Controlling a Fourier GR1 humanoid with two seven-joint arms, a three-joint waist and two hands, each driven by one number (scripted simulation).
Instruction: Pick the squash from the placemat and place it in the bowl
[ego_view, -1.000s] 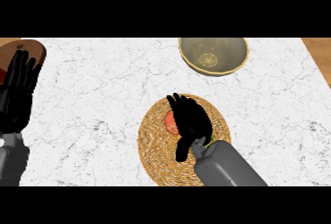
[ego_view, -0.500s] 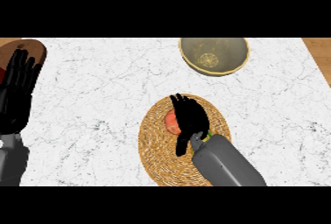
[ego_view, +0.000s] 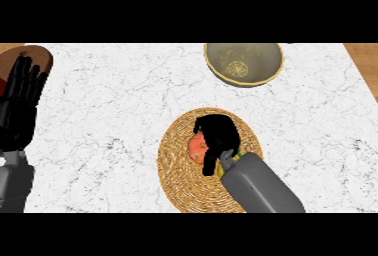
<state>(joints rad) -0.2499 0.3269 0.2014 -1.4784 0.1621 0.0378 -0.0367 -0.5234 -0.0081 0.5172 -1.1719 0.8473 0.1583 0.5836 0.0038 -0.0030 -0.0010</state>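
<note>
The right hand (ego_view: 216, 137) curls down over the orange squash (ego_view: 196, 148) on the woven placemat (ego_view: 177, 175), apparently to grasp it for carrying to the bowl (ego_view: 244, 64) beyond the placemat.

No readable text, label or number anywhere.

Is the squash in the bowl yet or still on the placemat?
On the placemat: the squash lies under the right robot hand; the bowl sits apart.
</note>
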